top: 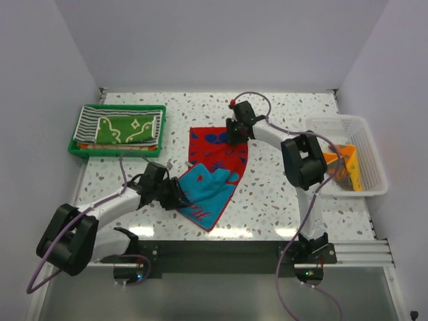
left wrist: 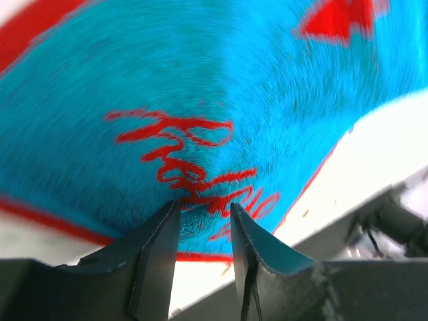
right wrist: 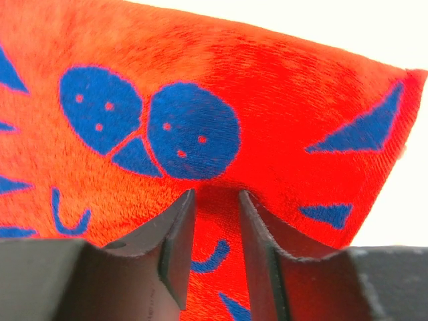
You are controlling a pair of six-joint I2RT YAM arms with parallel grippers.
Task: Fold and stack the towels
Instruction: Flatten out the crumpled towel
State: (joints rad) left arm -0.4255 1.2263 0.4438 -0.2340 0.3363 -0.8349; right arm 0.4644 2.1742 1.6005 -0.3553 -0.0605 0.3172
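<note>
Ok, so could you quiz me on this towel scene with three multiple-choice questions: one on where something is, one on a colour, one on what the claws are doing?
1. Where is the green towel with white drawings?
A) draped over an arm
B) on top of the pile in the green tray
C) on the floor

2. What colour is the towel in the white basket?
A) orange
B) purple
C) black

3. What are the two claws doing?
A) both hang empty
B) both pinch the red and blue towel
C) each holds a different towel

Answers:
1 B, the top view shows it uppermost in the tray.
2 A, the orange towel lies inside it.
3 A, the left claw is open and empty over the blue side, the right claw over the red side.
</note>
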